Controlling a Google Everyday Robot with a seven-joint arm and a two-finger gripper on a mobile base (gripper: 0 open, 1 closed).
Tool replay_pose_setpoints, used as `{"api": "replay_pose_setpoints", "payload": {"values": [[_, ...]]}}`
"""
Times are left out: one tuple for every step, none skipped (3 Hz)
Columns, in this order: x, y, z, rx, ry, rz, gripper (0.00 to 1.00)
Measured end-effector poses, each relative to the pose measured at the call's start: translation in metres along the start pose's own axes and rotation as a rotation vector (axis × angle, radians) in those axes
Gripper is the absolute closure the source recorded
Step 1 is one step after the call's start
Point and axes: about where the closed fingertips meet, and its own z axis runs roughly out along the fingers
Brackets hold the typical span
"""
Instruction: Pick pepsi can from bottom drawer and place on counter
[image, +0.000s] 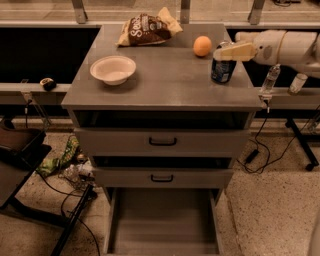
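The pepsi can, dark blue with a silver top, stands upright on the counter near its right edge. My gripper reaches in from the right at the can's top. One cream finger lies across the can's upper front and the can sits between the fingers. The gripper is open. The bottom drawer is pulled out below, and its grey floor is bare.
On the counter are a white bowl at the left, a chip bag at the back and an orange just left of the can. Two clear bottles stand right of the cabinet. Cables and clutter lie on the floor at the left.
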Motion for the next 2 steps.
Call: {"api": "replay_pose_setpoints", "payload": {"values": [[-0.042,0.033,-0.037,0.071,0.104,-0.200,0.00],[-0.071,0.055,-0.046,0.080,0.115,-0.262,0.00]]}}
